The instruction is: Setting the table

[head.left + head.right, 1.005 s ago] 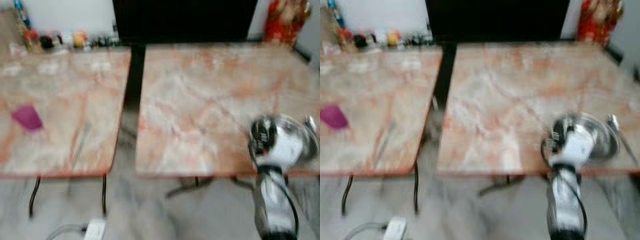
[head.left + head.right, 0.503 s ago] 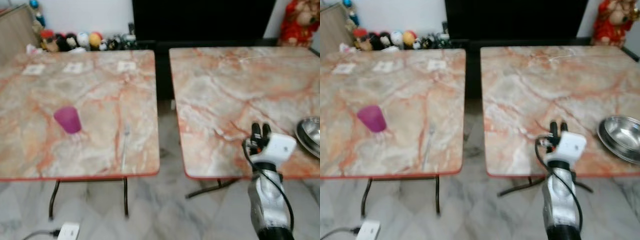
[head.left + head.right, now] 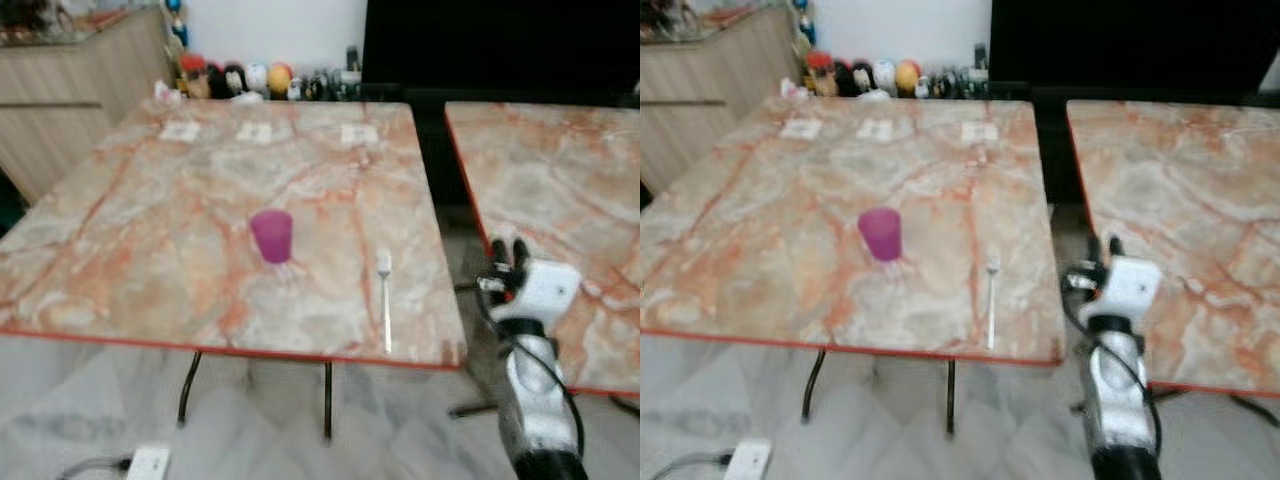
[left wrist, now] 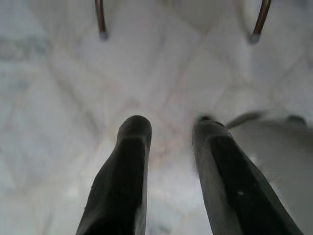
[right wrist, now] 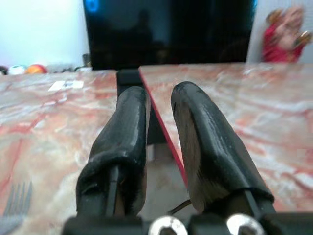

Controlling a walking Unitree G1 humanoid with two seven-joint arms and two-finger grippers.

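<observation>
Now I am holding my right gripper (image 3: 508,262) raised over the gap between the two tables, fingers slightly parted and gripping nothing. To its left the fork (image 3: 385,297) is lying on the left table (image 3: 120,220), long axis running away from me, beside the pink cup (image 3: 271,235). My left gripper (image 4: 168,147) is hanging idle, fingers apart.

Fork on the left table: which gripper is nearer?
Right. The right gripper hovers over the gap just right of the fork; the left gripper hangs low, pointing at the floor.
</observation>
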